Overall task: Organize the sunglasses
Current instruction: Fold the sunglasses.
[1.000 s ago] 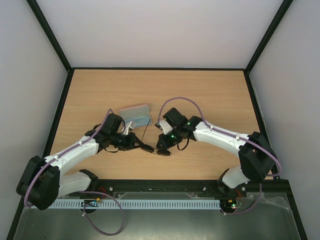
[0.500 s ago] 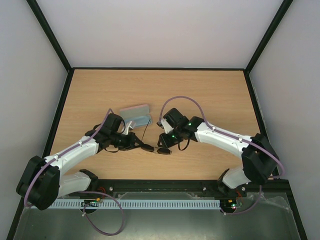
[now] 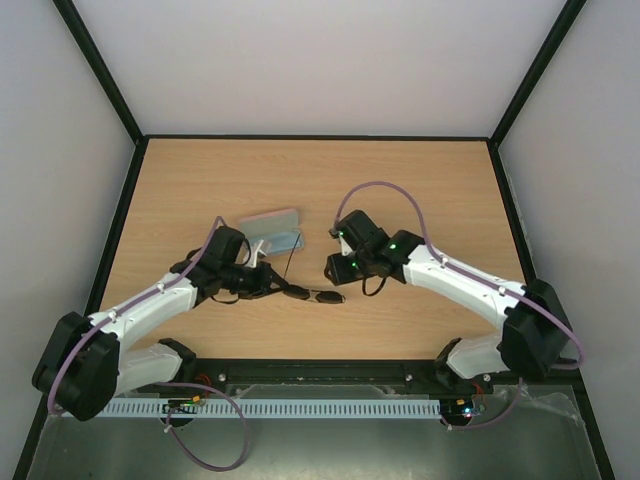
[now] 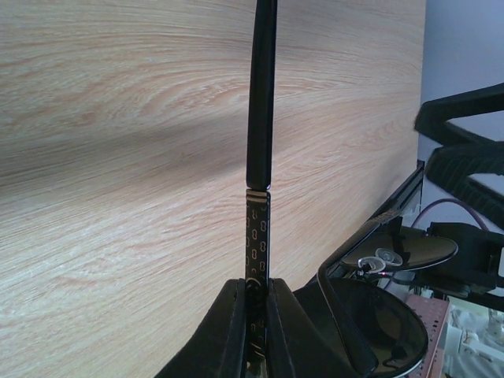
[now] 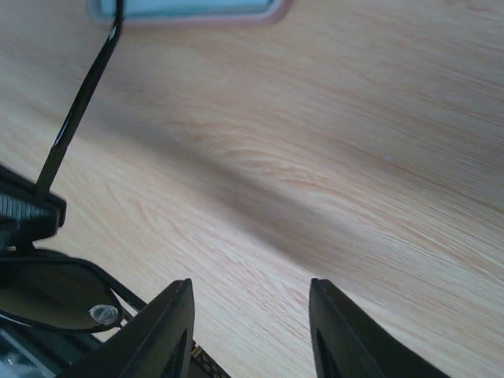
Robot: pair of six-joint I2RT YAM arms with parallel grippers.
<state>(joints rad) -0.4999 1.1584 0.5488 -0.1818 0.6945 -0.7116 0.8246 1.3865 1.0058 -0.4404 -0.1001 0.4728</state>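
Low in the centre of the overhead view, the left gripper (image 4: 257, 311) is clamped on one slim arm of the sunglasses (image 3: 315, 296), just below the pink-edged case (image 3: 272, 231) on the wooden table (image 3: 430, 190). The right gripper (image 5: 250, 303), jaws apart and empty, sits just right of the lenses. Folding the frame probably calls for a steady left hold while the right presses lightly near the hinge, not on the lenses.

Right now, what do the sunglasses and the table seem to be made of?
The sunglasses: thin dark frame, probably metal, with a glossy plastic-looking sleeve on the arm's end; lenses dark and shiny, tinted plastic or glass, cannot tell which. The table: light wood grain with a smooth low sheen, likely laminate rather than solid wood.
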